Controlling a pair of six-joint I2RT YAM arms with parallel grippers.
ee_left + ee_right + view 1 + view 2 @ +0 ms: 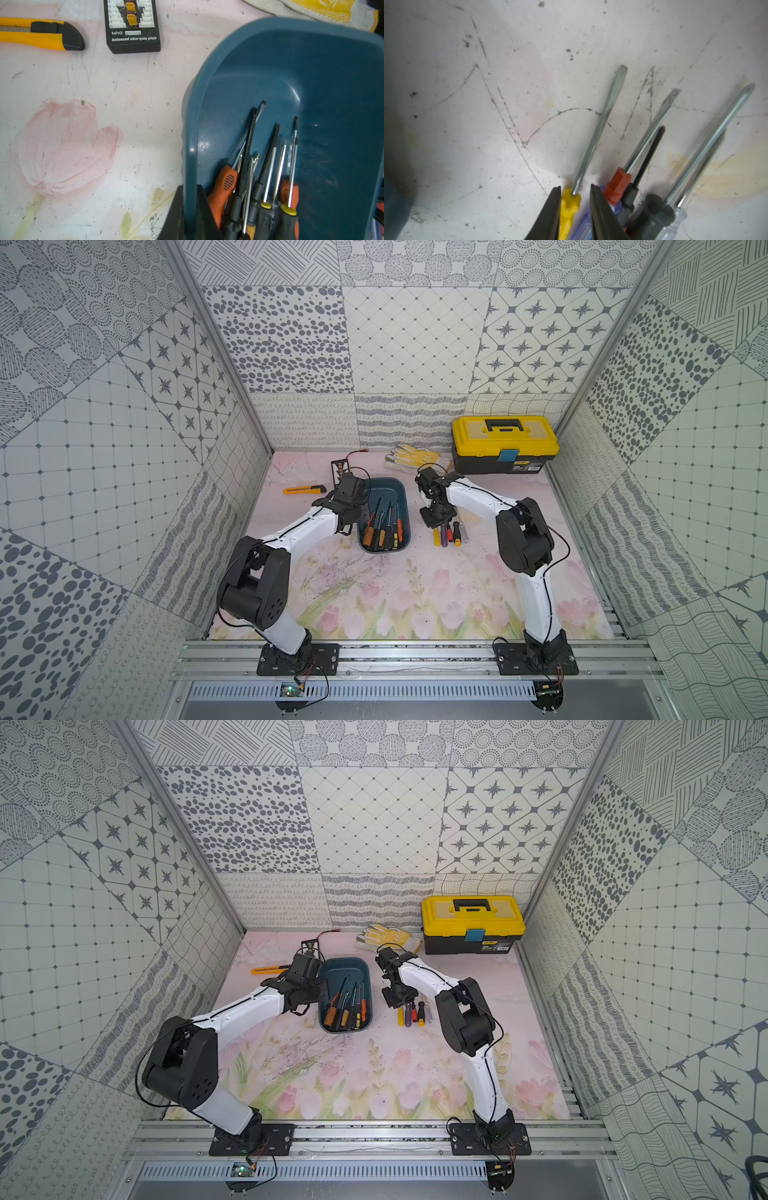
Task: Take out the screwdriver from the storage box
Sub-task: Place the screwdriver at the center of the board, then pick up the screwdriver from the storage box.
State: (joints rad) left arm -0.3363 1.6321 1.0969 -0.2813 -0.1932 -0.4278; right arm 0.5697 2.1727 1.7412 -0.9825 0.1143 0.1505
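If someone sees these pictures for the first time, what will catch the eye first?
The yellow toolbox at the back right corner stands out most. In the middle of the mat, the blue box holds a bundle of screwdrivers, with the left hand clamped on its side wall. Beside it, a row of screwdrivers lies on the mat, and the right hand stands open astride the yellow screwdriver.

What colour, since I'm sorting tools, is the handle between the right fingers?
Yellow handle; right wrist view.

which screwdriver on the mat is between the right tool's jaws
The yellow-handled one, at the row's end nearest the box. The right tool straddles its handle; the others lie beside it, outside the jaws.
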